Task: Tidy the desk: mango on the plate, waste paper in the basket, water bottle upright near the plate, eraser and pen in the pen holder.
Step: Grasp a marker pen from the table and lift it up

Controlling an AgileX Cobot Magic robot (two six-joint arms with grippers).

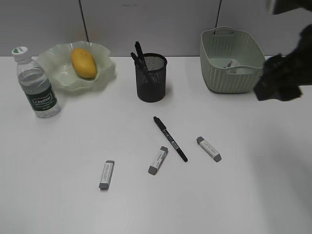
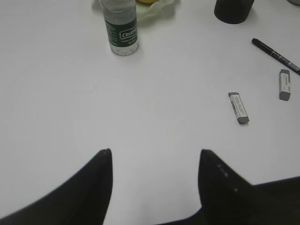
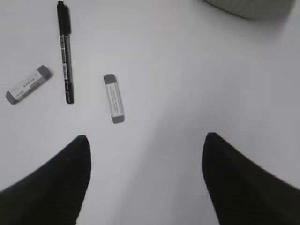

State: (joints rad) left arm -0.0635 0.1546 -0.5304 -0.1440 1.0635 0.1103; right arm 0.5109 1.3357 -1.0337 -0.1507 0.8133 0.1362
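Overhead-free, slanted look down on a white worktop point(image 1: 58, 204). Far left: bottle point(image 1: 36, 85) upright, white cap on, just beside the plate point(image 1: 100, 68). On the plate: mango point(image 1: 83, 62), lying inside the wavy rim. Centre back: black mesh holder point(image 1: 151, 78) with two dark pens point(image 1: 138, 54) poking out on its left side. Far right: basket point(image 1: 219, 68), with a pale scrap of paper point(image 1: 229, 63) visible inside.

Loose on the open worktop, in front of the holder: one black pen point(image 1: 170, 138) lying diagonally, cap end toward the holder. Three grey-tipped white erasers around it: left eraser point(image 1: 106, 174) well apart from the pen, middle eraser point(image 1: 158, 160) just beside the pen's lower half, right eraser point(image 1: 208, 148) on the pen's other side, near but not touching.

Left pincer point(image 2: 154, 157): released, two dark fingers spread over bare worktop, nothing between them; bottle, left eraser and pen farther ahead. Right pincer point(image 3: 146, 143): released too, fingers wide apart, empty, hovering near the right eraser, with pen and middle eraser beyond to the left. Right arm point(image 1: 282, 78) seen as a dark blur beside the basket.
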